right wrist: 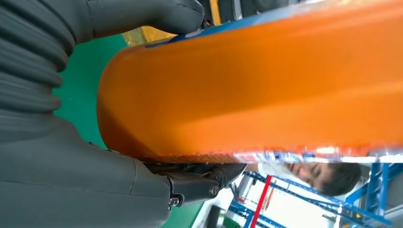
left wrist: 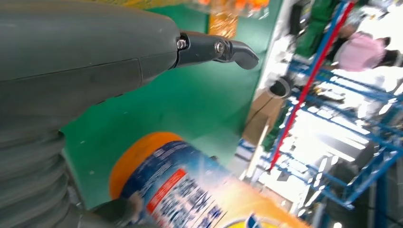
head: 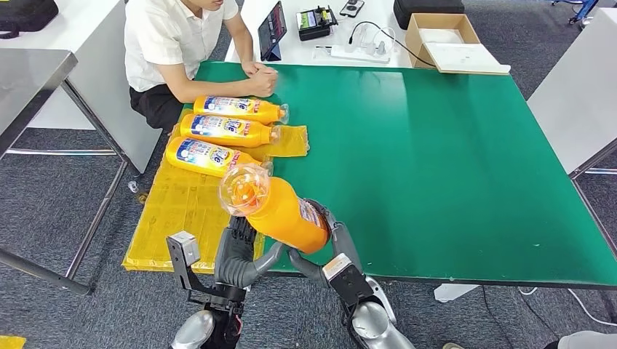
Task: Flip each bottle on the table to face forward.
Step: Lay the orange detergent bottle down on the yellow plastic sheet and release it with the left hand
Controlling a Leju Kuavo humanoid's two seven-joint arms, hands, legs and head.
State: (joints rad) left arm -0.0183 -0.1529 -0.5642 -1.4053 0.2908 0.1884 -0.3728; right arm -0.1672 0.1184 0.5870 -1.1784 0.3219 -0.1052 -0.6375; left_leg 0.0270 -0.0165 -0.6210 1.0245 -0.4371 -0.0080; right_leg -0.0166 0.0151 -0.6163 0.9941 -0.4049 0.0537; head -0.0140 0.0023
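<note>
Right hand (head: 331, 251) fingers wrapped under orange bottle (head: 280, 211) | left hand (head: 236, 254) fingers spread beside it, holding nothing

An orange bottle (right wrist: 247, 85) stretches across the right wrist view, its rounded base toward the right robot hand (right wrist: 119, 118). The grey thumb (right wrist: 157, 16) presses on one side, where a blue label edge (right wrist: 223, 29) shows, and a dark finger (right wrist: 204, 183) reaches under the other. Green surface (right wrist: 78, 90) lies behind; a person (right wrist: 328, 175) and blue racking (right wrist: 375, 199) show beyond
</note>
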